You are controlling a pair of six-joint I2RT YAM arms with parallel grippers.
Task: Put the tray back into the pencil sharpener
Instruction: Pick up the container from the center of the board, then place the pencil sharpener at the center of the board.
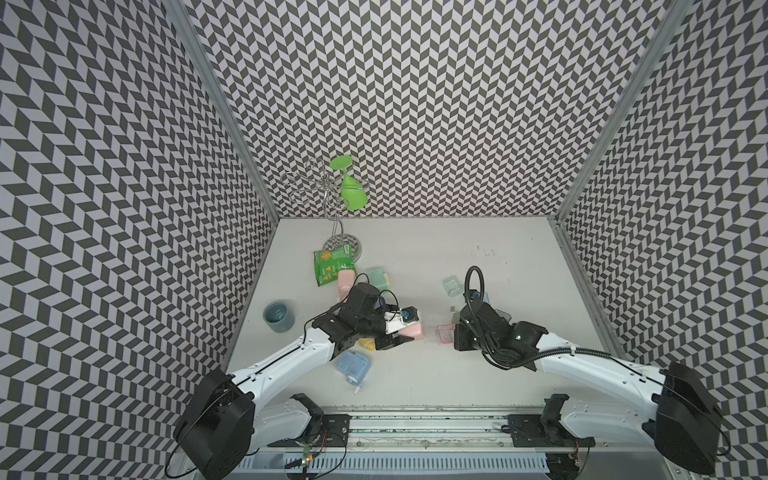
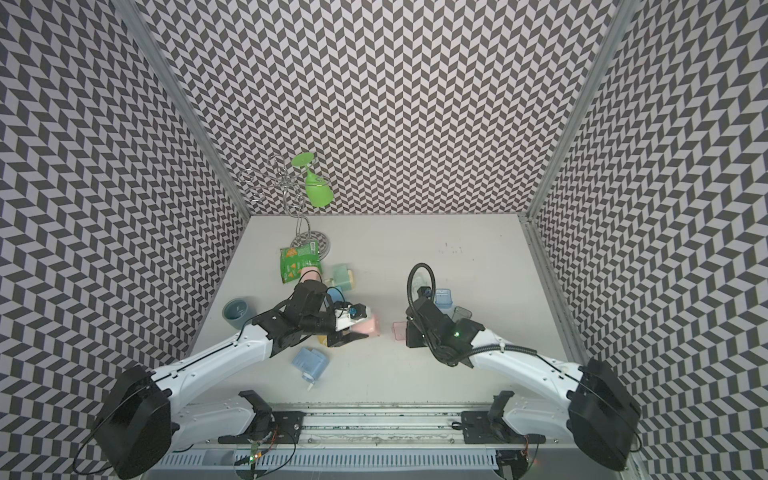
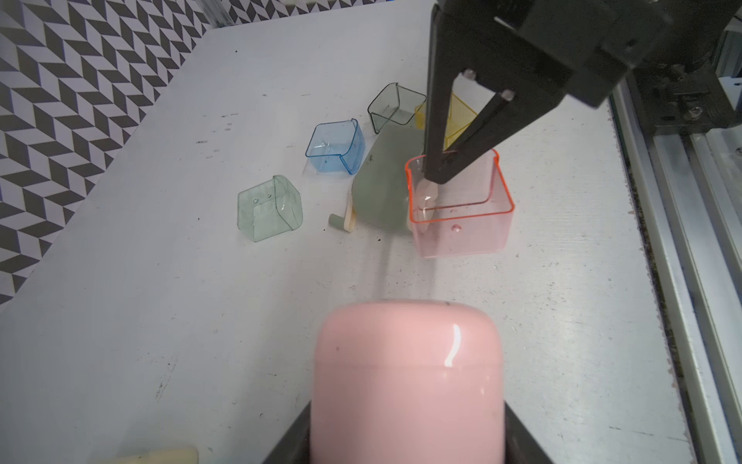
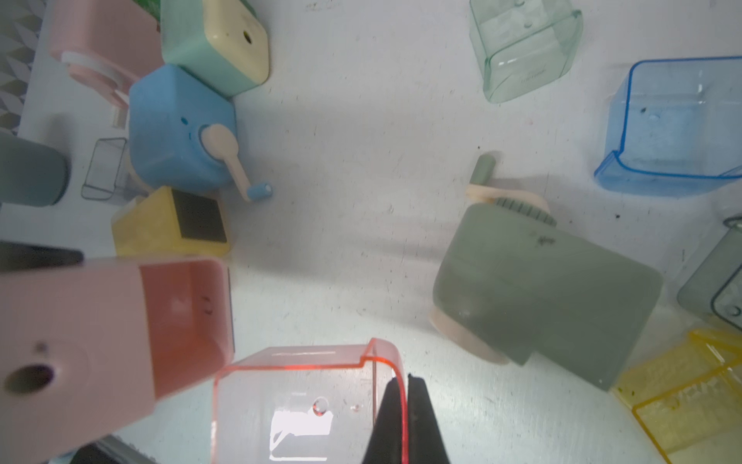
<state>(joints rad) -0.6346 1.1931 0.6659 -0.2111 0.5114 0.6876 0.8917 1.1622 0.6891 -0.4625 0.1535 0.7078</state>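
In both top views my left claw (image 1: 404, 332) is clamped on the pink sharpener (image 1: 412, 331), held just above the worktop (image 1: 457, 382) near its middle. My right claw (image 1: 456, 332) sits opposite, with the pink tray (image 1: 444, 335) poking out from under it. A clear gap separates tray and sharpener.

From the left wrist, the sharpener (image 3: 407, 381) fills the foreground between my claw's two dark fingers. Beyond it the tray (image 3: 461, 233) stands open side up, and the right claw (image 3: 435, 176) reaches down into it, pinched shut on one side wall at the rim. I cannot tell whether the tray's floor rests on the worktop or hangs just clear of it.

From the right wrist, the claw (image 4: 403, 418) is closed on that thin wall of the tray (image 4: 293, 385), and the sharpener's (image 4: 120, 321) empty cavity faces towards it.

I judge the tray light, thin-walled clear plastic: stiff enough to push, but slick, and the wall may flex under a hard squeeze. A pinch on one wall could let it swivel when its leading edge meets the cavity. So I would keep the hold low on the side wall, towards the trailing end, leaving the front free to enter. The sharpener looks heavier and smooth, so the left claw needs a firm hold to brace against the push.
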